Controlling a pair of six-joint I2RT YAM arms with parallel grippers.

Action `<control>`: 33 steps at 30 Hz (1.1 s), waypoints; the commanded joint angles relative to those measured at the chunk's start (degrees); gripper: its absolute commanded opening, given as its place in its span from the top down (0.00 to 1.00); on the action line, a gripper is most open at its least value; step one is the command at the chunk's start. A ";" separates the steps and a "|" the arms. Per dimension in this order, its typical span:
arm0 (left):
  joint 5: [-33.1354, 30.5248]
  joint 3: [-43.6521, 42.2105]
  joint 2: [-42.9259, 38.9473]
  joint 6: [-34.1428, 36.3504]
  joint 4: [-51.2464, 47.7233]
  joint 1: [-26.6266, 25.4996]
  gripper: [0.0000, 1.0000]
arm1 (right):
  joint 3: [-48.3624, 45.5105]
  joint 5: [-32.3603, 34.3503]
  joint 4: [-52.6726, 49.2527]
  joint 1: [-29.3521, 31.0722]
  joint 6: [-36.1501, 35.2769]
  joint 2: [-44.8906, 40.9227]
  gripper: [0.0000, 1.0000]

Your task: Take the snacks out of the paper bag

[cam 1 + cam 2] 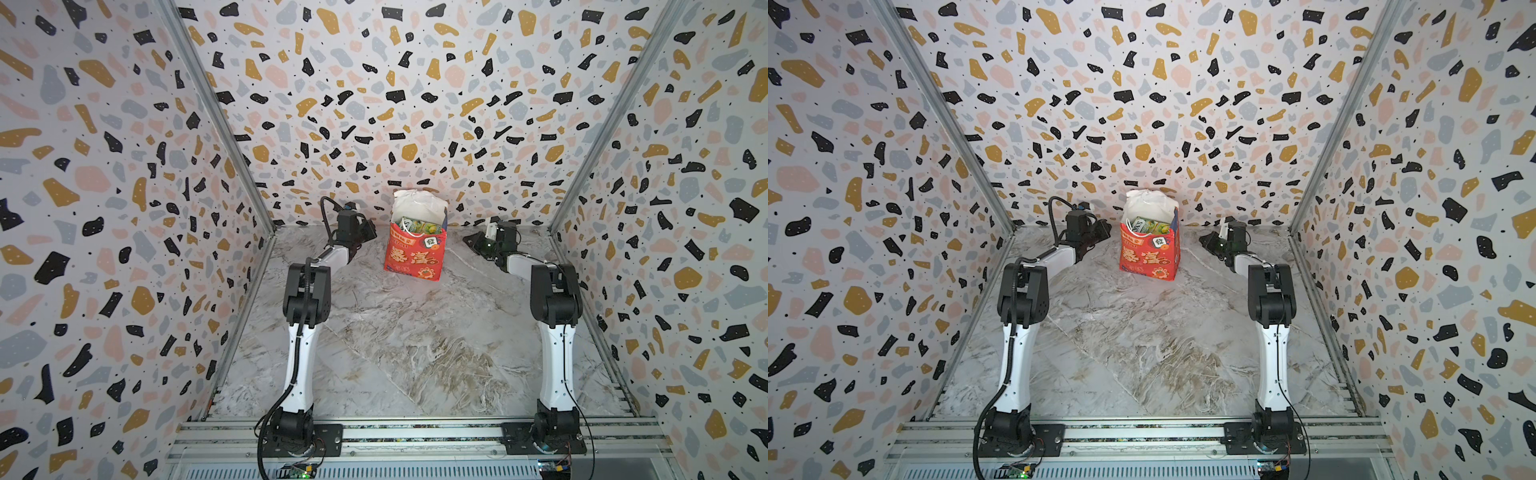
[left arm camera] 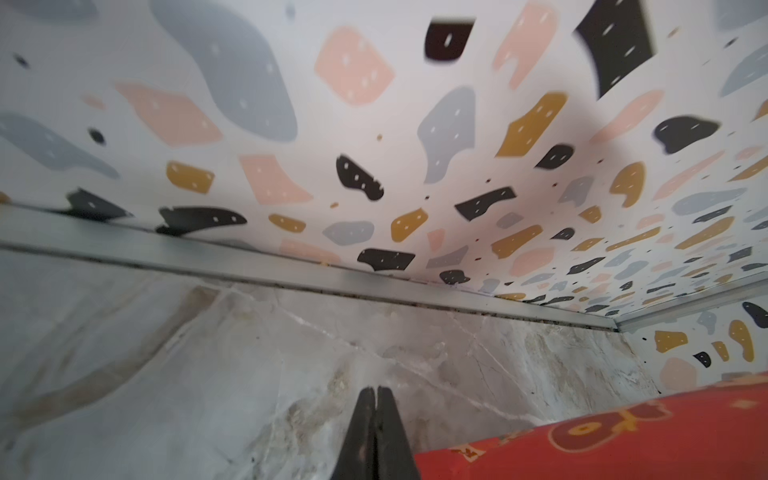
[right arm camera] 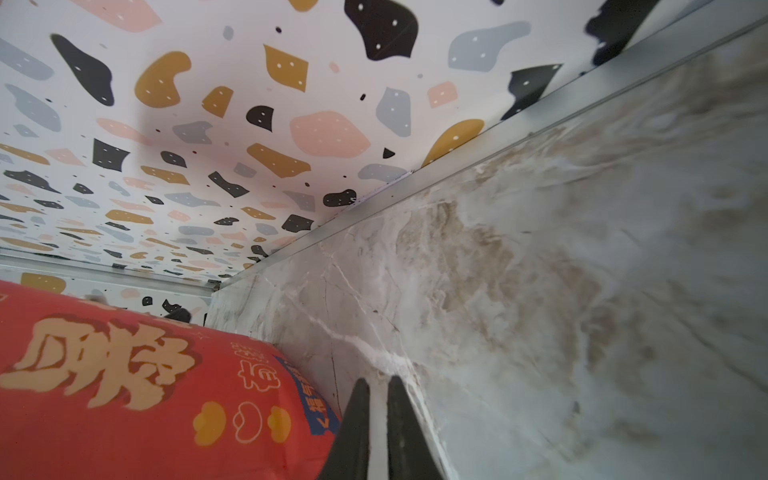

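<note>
Most of the snacks (image 1: 420,227) are hiding below the rim of the paper bag (image 1: 415,257). In both top views only a crumpled cluster of glossy green and yellow wrapper tops is showing, too small for any print or count to be made out. The bag is standing upright at the far middle of the worktop (image 1: 395,340), near the back wall (image 1: 374,104), between the two arms. Its rear panel is rising above the front and showing white lining, and a white cord handle (image 1: 1134,229) is drooping over the front rim. Both wrist views are cutting the bag off to a bulging, slightly blurred slab of red paper with yellow print.

The left fingers (image 2: 362,428), black tapering wedges, are pressing tip to tip with nothing between them, just beside the bag. The right fingers (image 3: 353,419) are standing a thin slit apart and gripping nothing, with pale worktop showing through the gap. They are close beside the bag, though whether they are touching it cannot be told. In the top views both pairs are reading only as dark shapes.

The worktop is showing a grey-white marble pattern with brown veining. The back wall is carrying terrazzo blotches of black, ochre, pink and grey.
</note>
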 commanded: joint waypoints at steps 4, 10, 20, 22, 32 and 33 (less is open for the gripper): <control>3.06 7.73 6.42 -6.82 -1.14 -1.92 1.00 | 13.88 -5.04 -5.56 3.03 3.39 7.46 0.87; 5.55 3.06 4.35 -5.76 1.11 -3.77 1.00 | 22.65 -7.67 -5.41 4.58 4.66 14.29 0.87; 9.90 -26.95 -13.67 -2.48 13.80 -5.32 1.00 | 29.92 -15.29 -4.29 5.29 1.65 19.23 0.86; 12.47 -31.68 -16.55 -2.45 15.59 -5.69 1.00 | 29.90 -18.21 -3.01 5.29 0.35 19.51 0.84; 11.59 -45.50 -32.33 1.80 16.61 -2.29 1.00 | 28.83 -28.57 -3.70 5.97 -6.49 18.58 0.83; 10.46 -46.89 -33.57 0.55 17.95 -0.67 1.00 | 28.14 -28.52 -4.63 6.18 -7.84 18.03 0.83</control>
